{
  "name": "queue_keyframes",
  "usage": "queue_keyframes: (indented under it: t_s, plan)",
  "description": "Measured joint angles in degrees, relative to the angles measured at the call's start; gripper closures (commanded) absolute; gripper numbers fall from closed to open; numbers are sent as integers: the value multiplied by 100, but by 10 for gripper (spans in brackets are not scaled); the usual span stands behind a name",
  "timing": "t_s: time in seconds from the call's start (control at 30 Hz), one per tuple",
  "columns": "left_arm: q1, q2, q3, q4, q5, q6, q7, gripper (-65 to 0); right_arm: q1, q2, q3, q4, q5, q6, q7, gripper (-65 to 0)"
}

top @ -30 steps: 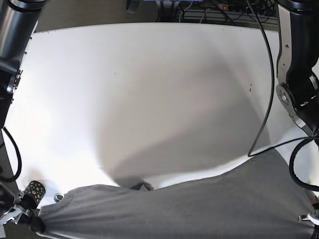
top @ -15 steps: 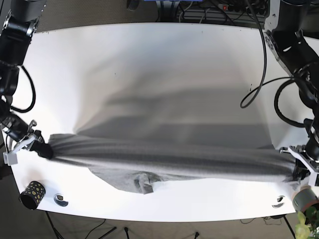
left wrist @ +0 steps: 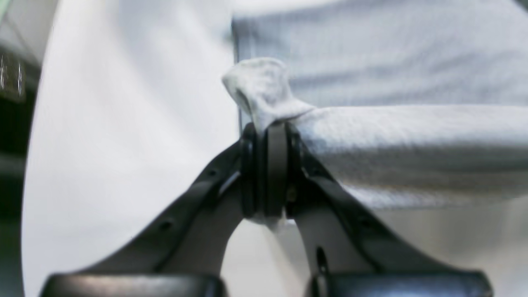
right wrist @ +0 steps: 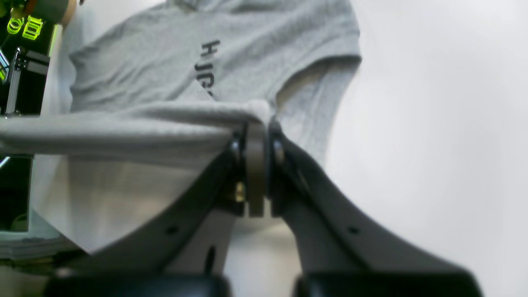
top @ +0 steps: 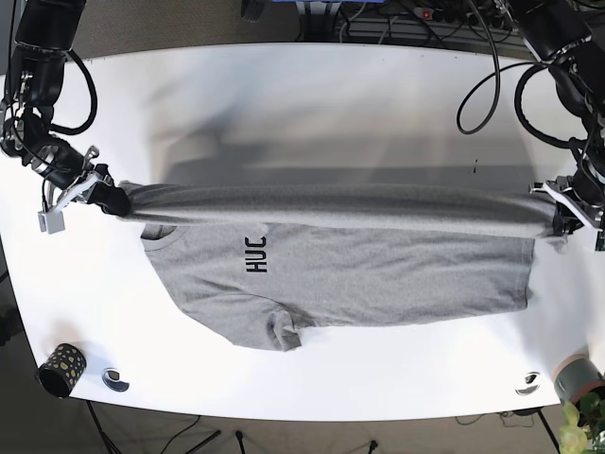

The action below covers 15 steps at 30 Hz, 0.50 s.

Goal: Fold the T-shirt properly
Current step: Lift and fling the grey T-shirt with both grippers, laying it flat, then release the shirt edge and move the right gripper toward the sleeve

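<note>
Both the right gripper [top: 112, 200] and left gripper [top: 556, 219], jaws pinching the grey T-shirt [top: 378, 274], stretch one edge taut above the white surface [top: 331, 104], probably to spread it flat.

Table [top: 312, 104]: white top, lying under everything and filling most of the base view.
Cup [top: 60, 368]: dark with yellow dots, sitting at the table's near left corner.
Small round object [top: 115, 380]: resting just beside the cup; what it is cannot be told.
Second small round object [top: 529, 383]: lying near the near right corner.
Pot [top: 579, 378]: grey, standing at the right corner with green leaves showing beside it.
Cables [top: 397, 21]: running along the floor beyond the far edge.
</note>
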Motion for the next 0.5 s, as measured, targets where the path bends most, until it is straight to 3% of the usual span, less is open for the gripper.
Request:
queue_keyframes:
  t_s: [0.33,0.5]
  plan:
    - [1045,9,-483,92,-295,-17,-59,0,-911,-188,13,560,-17,-4,20,0]
    - [1423,7,-667,92,-247,-485,-79,0,-1322,-334,13,804,-17,-4,33,0]
